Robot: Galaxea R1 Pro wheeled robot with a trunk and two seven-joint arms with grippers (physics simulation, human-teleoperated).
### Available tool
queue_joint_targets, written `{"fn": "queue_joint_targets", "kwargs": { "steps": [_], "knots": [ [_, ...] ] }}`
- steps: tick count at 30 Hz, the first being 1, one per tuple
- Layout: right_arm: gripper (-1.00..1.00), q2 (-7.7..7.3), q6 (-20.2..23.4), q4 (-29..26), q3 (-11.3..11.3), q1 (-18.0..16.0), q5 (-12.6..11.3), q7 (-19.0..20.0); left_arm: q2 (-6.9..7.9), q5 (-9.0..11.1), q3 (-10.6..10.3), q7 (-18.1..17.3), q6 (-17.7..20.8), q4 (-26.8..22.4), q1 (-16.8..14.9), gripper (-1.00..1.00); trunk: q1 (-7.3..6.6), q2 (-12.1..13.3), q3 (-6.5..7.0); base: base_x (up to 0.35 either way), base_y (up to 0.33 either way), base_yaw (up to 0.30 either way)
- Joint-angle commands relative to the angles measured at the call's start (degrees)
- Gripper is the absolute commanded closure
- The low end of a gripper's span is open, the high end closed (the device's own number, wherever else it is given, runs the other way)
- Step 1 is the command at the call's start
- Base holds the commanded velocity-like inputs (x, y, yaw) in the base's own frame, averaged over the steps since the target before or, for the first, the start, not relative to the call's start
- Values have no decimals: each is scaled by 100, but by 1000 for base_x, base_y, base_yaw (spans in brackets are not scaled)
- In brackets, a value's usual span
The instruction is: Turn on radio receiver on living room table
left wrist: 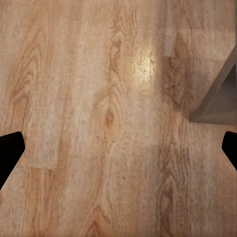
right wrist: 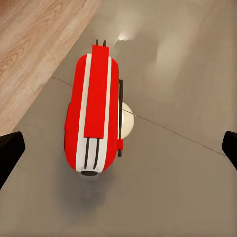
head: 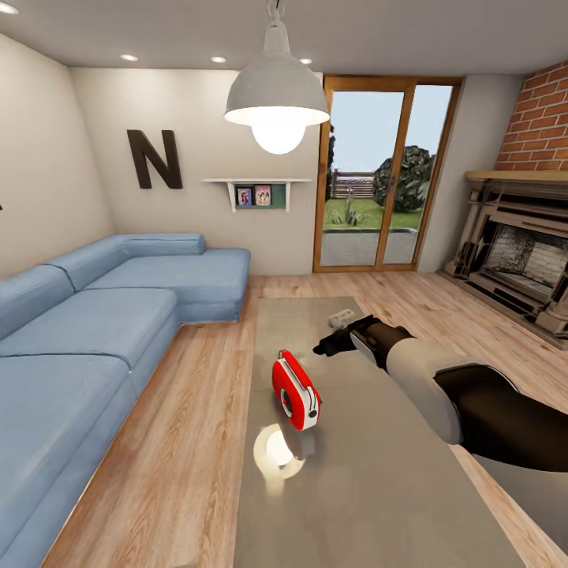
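Observation:
The red radio receiver [head: 296,390] stands upright on the glossy grey table [head: 355,481], near its left edge, with white trim and a round dial on its face. My right gripper [head: 331,344] hovers over the table just right of and beyond the radio, apart from it. In the right wrist view the radio [right wrist: 96,116] lies straight below, its thin handle along the top, and the right gripper [right wrist: 118,150] is open with its fingers wide apart. The left gripper [left wrist: 118,153] is open over the wood floor, beside a table corner [left wrist: 217,103].
A small flat grey part of my own wrist shows beyond my right gripper. The blue L-shaped sofa [head: 95,331] runs along the left, with a strip of plank floor [head: 189,426] between it and the table. A pendant lamp [head: 276,102] hangs ahead; the brick fireplace [head: 521,252] is at right.

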Motion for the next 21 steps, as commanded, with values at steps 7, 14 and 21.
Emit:
{"fn": "queue_joint_targets", "kwargs": {
  "steps": [7, 14, 21],
  "knots": [
    [-100, 0, -2, 0, 0, 0, -6, 0, 2, 2, 0, 0, 2, 0, 0, -100, 0, 0, 0, 0, 0, 0],
    [-100, 4, 10, -12, -14, 0, -36, -42, -20, 24, -7, -15, 23, 0, -1, -100, 0, 0, 0, 0, 0, 0],
    [-100, 8, 23, -17, -39, 0, -57, -62, -24, 32, -1, -17, 18, 0, 0, -100, 110, -201, -90, 0, 0, 0]
  ]
}}
